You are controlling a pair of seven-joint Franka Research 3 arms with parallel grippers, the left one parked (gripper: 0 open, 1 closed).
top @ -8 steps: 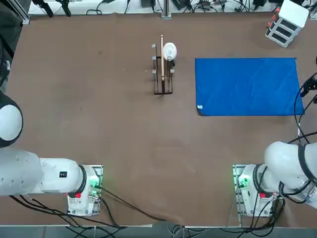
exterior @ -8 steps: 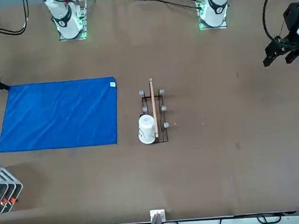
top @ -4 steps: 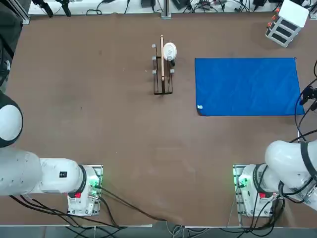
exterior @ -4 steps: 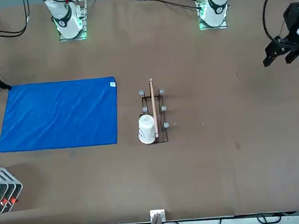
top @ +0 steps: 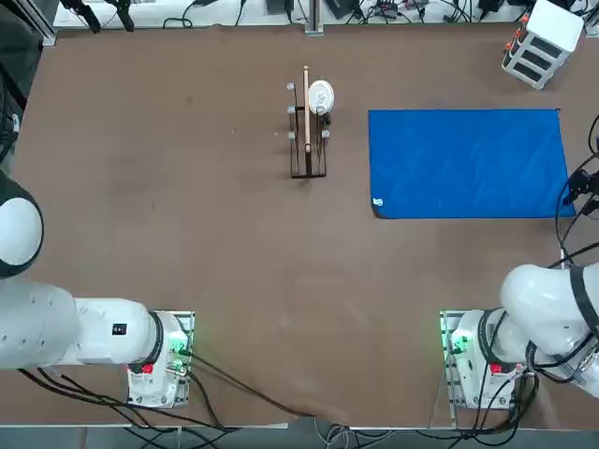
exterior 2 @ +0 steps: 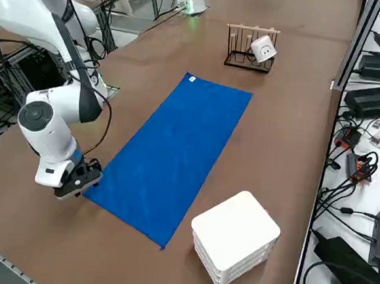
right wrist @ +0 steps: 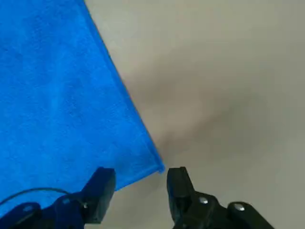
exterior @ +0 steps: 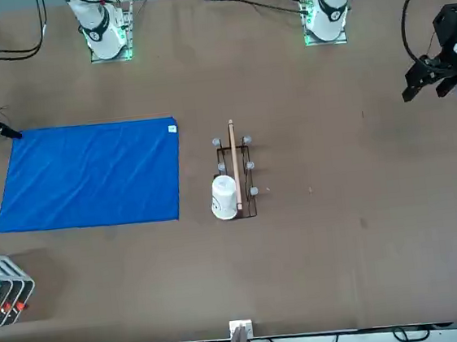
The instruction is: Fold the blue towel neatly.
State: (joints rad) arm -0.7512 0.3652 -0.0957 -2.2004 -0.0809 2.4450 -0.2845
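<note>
The right gripper [right wrist: 140,183] has come down to the near right corner of the blue towel [top: 465,164], which lies flat by the bench's right edge, its parted jaws narrowing astride that corner, so a pinch looks imminent.

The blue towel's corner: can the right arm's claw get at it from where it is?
Probably yes. The claw is open right at the towel corner, with only bare table around it.

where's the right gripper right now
In the right side view, the right gripper sits low at the blue towel's near left corner, jaws open, far from the wooden rack.
</note>
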